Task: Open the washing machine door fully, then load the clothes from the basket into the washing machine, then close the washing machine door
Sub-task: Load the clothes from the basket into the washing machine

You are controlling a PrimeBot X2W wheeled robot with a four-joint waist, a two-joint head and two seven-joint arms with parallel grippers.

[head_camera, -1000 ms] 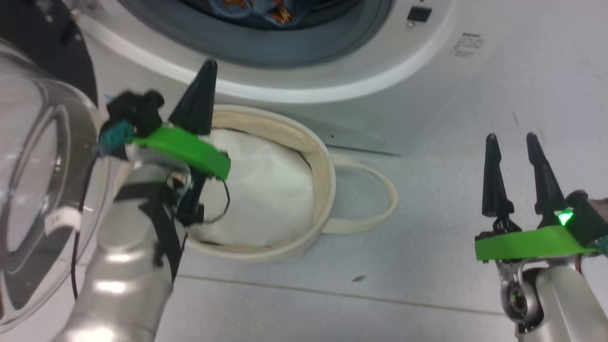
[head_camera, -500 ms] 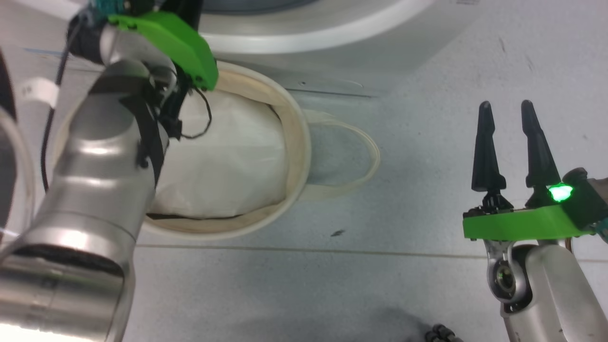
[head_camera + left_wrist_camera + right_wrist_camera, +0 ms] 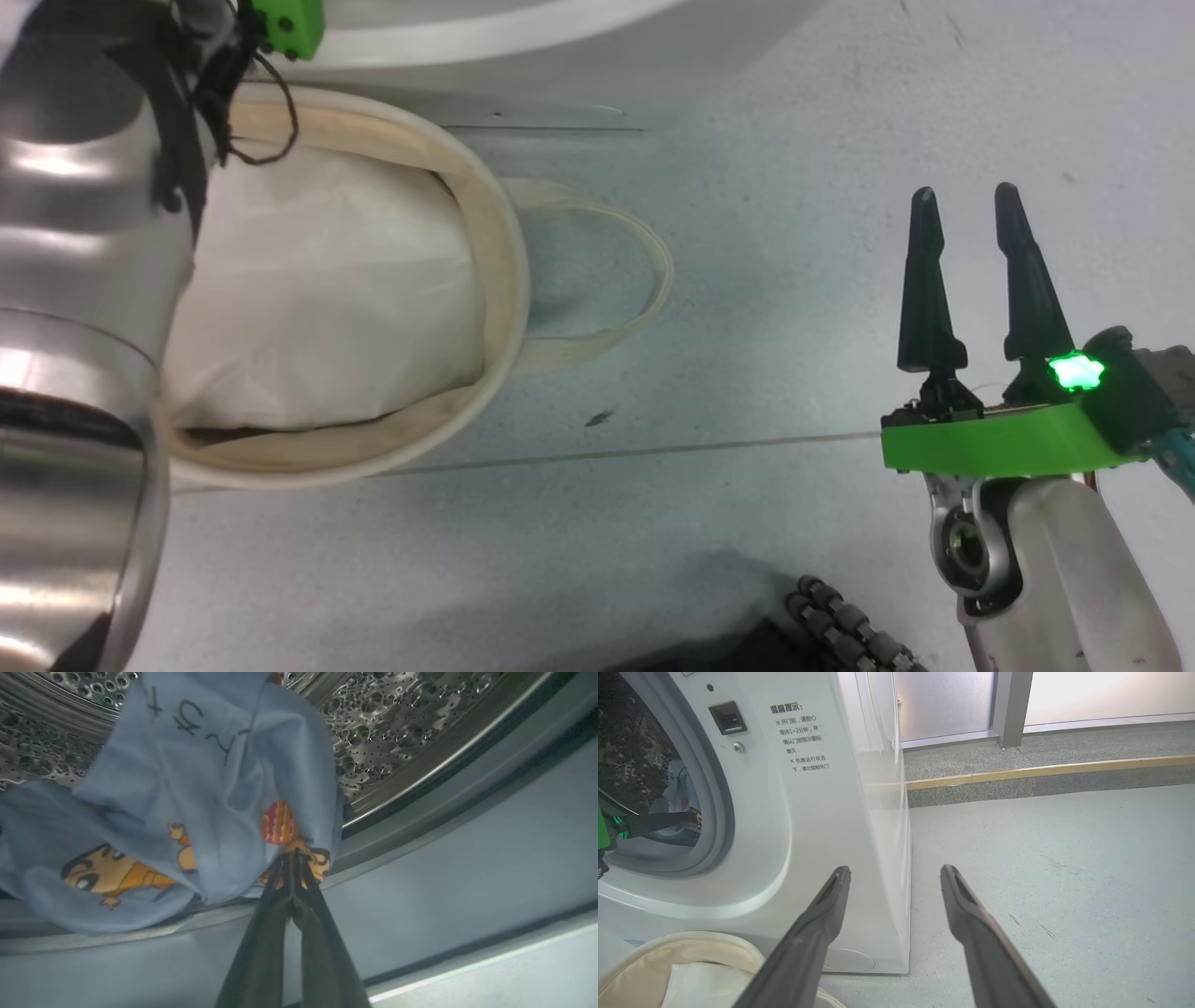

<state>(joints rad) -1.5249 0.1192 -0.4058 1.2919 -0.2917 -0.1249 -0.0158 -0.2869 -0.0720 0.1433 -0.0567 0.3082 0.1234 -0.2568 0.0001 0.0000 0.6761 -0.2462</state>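
Note:
The cream basket lies on the floor in front of the white washing machine, with white padding inside. My left forearm reaches over it into the machine. In the left wrist view, my left gripper is shut, its tips against the light blue clothes that lie over the steel drum's lip and the grey gasket. No fabric shows between the fingers. My right gripper hovers open and empty over the floor, right of the basket. The washing machine door is out of view.
One loop handle of the basket lies flat on the floor toward my right gripper. A black ribbed cable sits at the head view's bottom edge. Right of the machine, a kerb with a wooden strip runs along the far side of the grey floor.
The head camera has tilted down, so the whole picture has shifted. My left arm has reached forward into the machine's opening, its gripper leaving the head view. The right gripper stays open.

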